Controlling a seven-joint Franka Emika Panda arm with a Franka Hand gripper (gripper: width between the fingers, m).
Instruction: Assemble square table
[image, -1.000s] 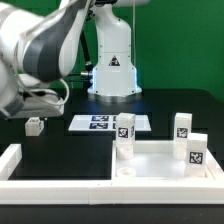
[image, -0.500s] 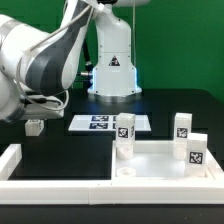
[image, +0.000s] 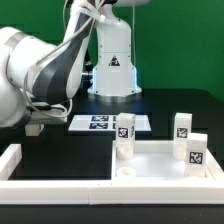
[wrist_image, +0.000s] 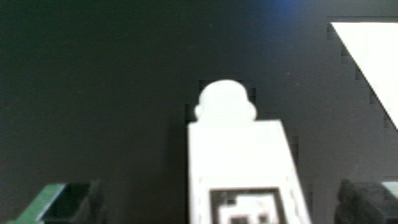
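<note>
In the exterior view, the arm (image: 45, 70) is seen bent low at the exterior view's left, and its hand (image: 34, 127) is mostly hidden behind the arm's bulk; a small white leg (image: 34, 128) is just made out below its tip, lying on the black surface (image: 60, 150). The square tabletop (image: 165, 158) is laid flat at the exterior view's right, inside the corner of the white border rail (image: 60, 168). Three tagged legs are stood upright on it: one (image: 125, 137) near its left end, one (image: 182, 126) at the back, one (image: 196, 152) at the right. The marker board (image: 108, 123) is laid flat behind them.

In the wrist view, the leg (wrist_image: 237, 160) is seen between the two fingers (wrist_image: 61, 200), its rounded peg pointed away and its tag partly shown. The fingers are open, with a gap on each side of it.
</note>
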